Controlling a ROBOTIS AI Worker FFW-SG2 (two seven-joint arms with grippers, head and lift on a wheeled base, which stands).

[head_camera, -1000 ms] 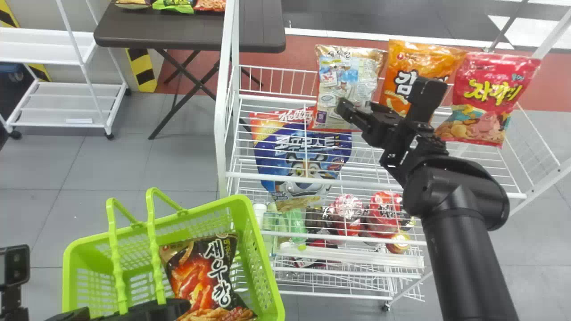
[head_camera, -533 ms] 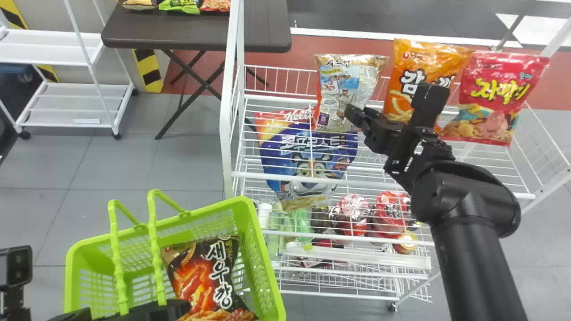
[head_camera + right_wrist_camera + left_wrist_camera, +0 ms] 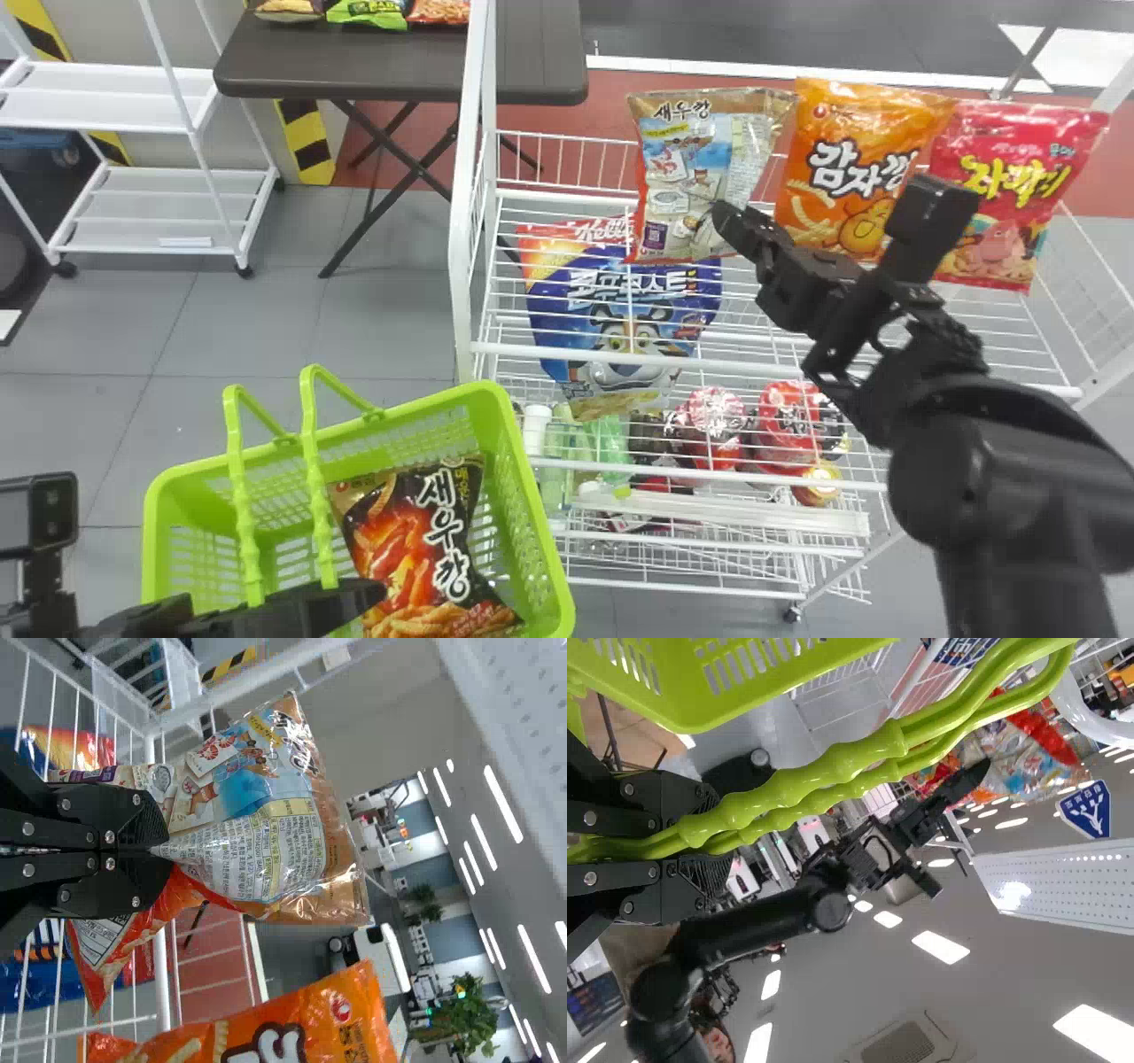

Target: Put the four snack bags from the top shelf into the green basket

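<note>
My right gripper (image 3: 722,217) is at the silver-brown snack bag (image 3: 682,168) over the shelf's left part. In the right wrist view that gripper (image 3: 164,850) is shut on the pinched side of the snack bag (image 3: 239,815). Right of it in the head view stand an orange bag (image 3: 850,159) and a red-pink bag (image 3: 1019,177). A black snack bag (image 3: 416,549) lies inside the green basket (image 3: 523,478). My left gripper (image 3: 323,607) is parked at the basket's handles; in the left wrist view this gripper (image 3: 700,842) is shut on the green handles (image 3: 824,771).
A blue cereal bag (image 3: 620,328) sits beneath the silver-brown bag, behind white rack wires. Red packs (image 3: 788,425) and bottles stand on a lower level. The rack's post (image 3: 465,221) rises between basket side and shelf. A dark table (image 3: 354,66) stands behind.
The head view has shifted slightly, moving the scene right. My right arm has moved right and looks nearer, and the silver-brown bag has turned and creased; relative to the rack it sits farther left.
</note>
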